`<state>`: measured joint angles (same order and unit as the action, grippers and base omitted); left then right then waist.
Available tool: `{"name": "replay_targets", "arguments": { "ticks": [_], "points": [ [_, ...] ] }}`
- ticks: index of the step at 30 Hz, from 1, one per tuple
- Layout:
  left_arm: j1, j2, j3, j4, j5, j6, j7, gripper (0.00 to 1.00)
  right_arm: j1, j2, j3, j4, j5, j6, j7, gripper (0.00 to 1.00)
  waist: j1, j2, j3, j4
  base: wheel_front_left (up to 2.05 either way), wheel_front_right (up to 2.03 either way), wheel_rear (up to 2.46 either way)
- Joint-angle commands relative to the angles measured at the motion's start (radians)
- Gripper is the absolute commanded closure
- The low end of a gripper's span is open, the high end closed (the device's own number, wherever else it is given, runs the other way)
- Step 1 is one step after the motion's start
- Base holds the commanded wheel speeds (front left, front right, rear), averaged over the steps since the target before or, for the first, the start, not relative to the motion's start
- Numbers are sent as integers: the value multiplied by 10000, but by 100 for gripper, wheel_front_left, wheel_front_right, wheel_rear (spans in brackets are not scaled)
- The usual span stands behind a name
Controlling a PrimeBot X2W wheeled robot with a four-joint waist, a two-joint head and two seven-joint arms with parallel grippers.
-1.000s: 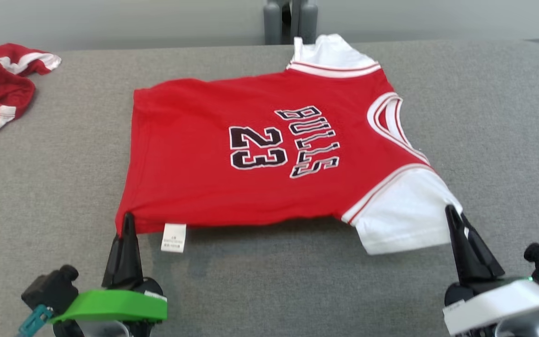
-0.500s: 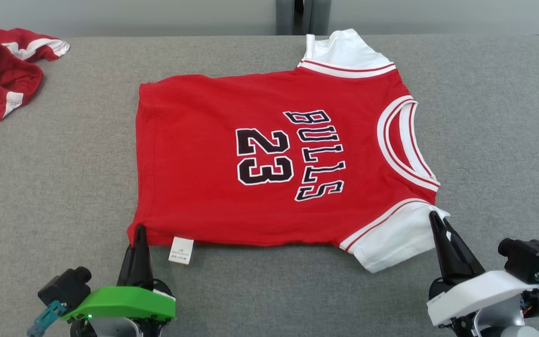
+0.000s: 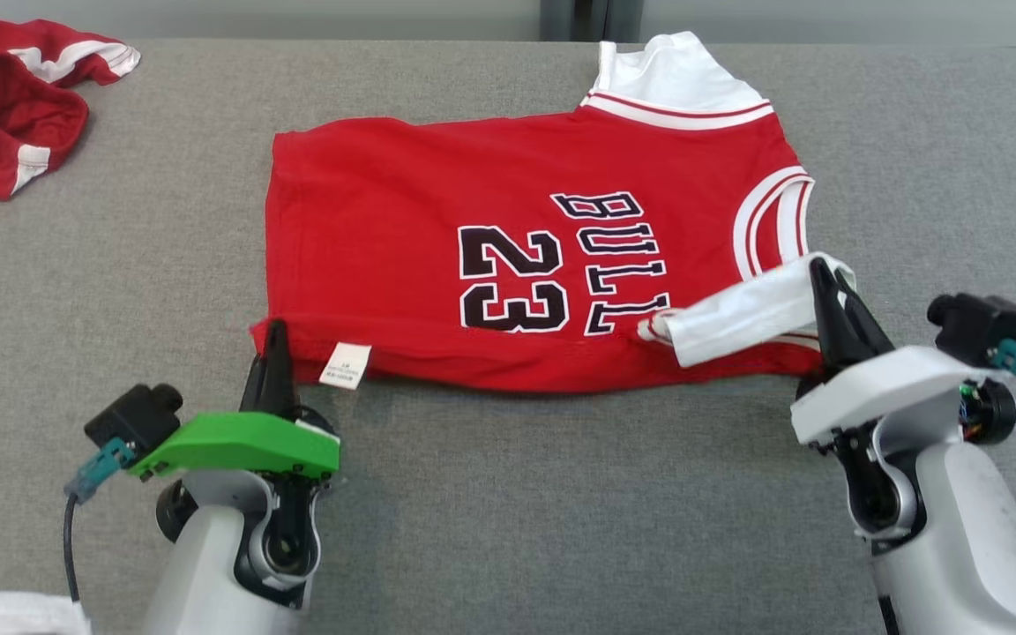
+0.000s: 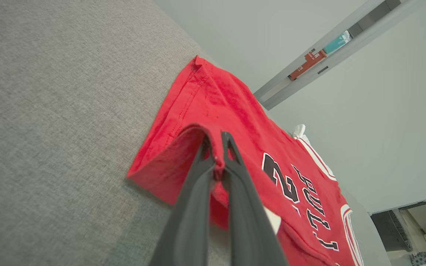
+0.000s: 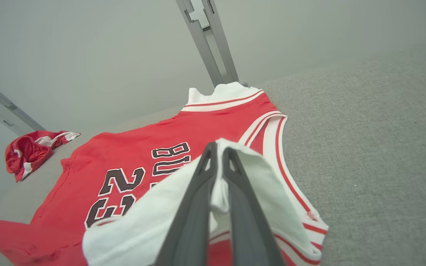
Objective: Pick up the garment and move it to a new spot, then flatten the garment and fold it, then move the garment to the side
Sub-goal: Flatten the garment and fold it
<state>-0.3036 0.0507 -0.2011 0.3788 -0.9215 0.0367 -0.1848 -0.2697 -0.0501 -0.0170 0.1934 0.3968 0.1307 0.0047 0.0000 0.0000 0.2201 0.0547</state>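
The red short-sleeved jersey (image 3: 437, 203) w/ black "BULLS 23" print is lying spread mid-way across the grey fabric-covered counter (image 3: 120, 265), collar twd. the robot's right. The L. gripper (image 3: 276, 335) is pinching the near hem corner, jaws closed on red cloth. The R. gripper (image 3: 822, 272), jaws clamped on the near white sleeve (image 3: 737, 317), is holding it over the red body. A crumpled red-and-white garment (image 3: 5, 106) is lying at the far left.

Red jersey (image 3: 384, 220) showing black "23" at its middle, "BULL" running beside the number, hem tag (image 3: 347, 365) print being too small to read.
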Motion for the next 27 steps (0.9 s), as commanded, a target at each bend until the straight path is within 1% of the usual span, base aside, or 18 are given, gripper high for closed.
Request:
{"name": "replay_targets", "arguments": {
  "ticks": [1,7,15,20,26,27],
  "points": [
    [-388,12,-48,247,73,96,141,100,-484,-12,-33,345,-90,-1,100,100,0,0,118,39,0,0,0],
    [-1520,59,-342,1252,291,490,785,100,-2071,-11,-263,2005,-709,-1,419,100,0,0,262,184,0,0,0],
    [-2847,33,-528,2610,226,951,1345,100,-3421,-20,-381,4052,-1249,-1,432,100,0,0,268,310,0,0,0],
    [-3275,28,-687,3237,163,932,1512,100,-4111,-20,-520,5182,-1500,-1,224,100,0,0,288,265,0,0,0],
    [-3552,18,-802,3611,66,785,1312,100,-5035,-18,-1017,6632,-1657,-1,-186,99,0,0,356,263,0,0,0],
    [-3600,17,-833,3656,70,760,1265,82,-5194,-15,-1136,6952,-1671,-1,-252,56,0,0,371,268,0,0,0]
  ]
}}
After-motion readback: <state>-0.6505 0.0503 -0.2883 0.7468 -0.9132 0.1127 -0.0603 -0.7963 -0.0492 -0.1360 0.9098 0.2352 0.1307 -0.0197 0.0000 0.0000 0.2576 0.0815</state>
